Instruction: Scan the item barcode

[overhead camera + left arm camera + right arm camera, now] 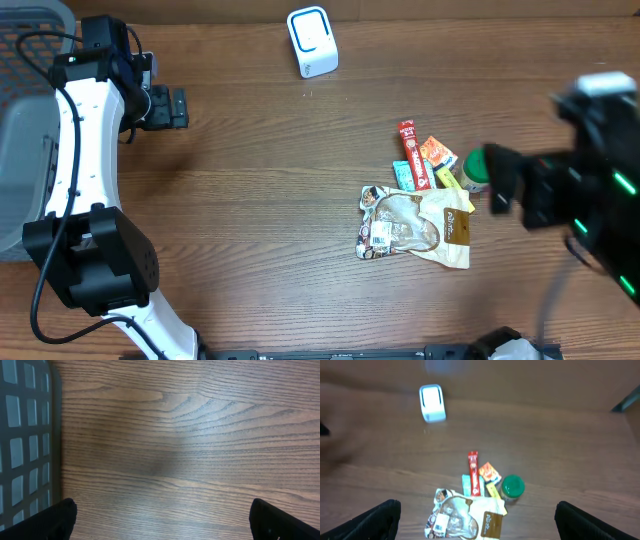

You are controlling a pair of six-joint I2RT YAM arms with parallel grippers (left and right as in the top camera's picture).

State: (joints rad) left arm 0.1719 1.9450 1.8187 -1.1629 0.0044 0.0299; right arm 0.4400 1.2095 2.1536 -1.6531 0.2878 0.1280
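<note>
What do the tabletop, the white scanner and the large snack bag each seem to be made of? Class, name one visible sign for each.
Tabletop: wood or wood-look laminate, matt; grain lines run across it.
White scanner: probably moulded plastic, smooth; rounded corners, even colour.
Large snack bag: likely thin plastic film; it lies crinkled.

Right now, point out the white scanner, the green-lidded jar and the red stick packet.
white scanner [312,42], overhead view, middle of its top face.
green-lidded jar [513,485], right wrist view, centre of the lid.
red stick packet [408,143], overhead view, middle of its length.
</note>
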